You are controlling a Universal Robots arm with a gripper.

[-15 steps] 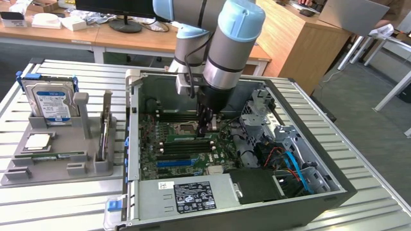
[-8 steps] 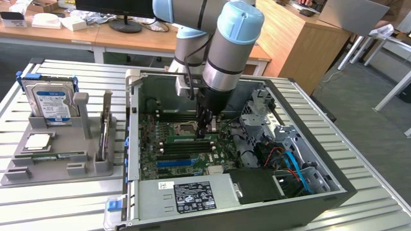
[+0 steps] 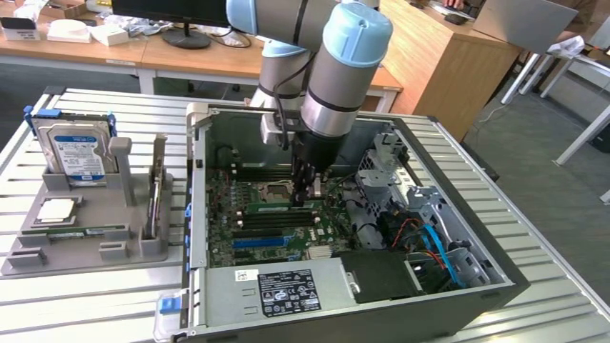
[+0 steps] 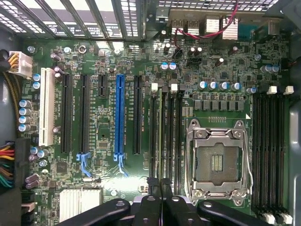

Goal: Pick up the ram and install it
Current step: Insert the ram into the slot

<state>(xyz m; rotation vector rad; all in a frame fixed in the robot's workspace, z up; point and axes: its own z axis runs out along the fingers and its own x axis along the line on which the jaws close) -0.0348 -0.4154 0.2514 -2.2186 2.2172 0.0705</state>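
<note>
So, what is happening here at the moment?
A robot arm reaches into an open computer case. Its gripper is shut on the ram, held edge-on at the memory slots beside the empty processor socket. Whether it is seated cannot be told. A second ram stick lies in the grey holder outside.

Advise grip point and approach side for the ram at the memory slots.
Pinch the ram across its thin upper edge, straight down through the open side of the case. It stands on edge, in line with the memory slots, flat faces outward for the gripper, shut on it this way.
</note>
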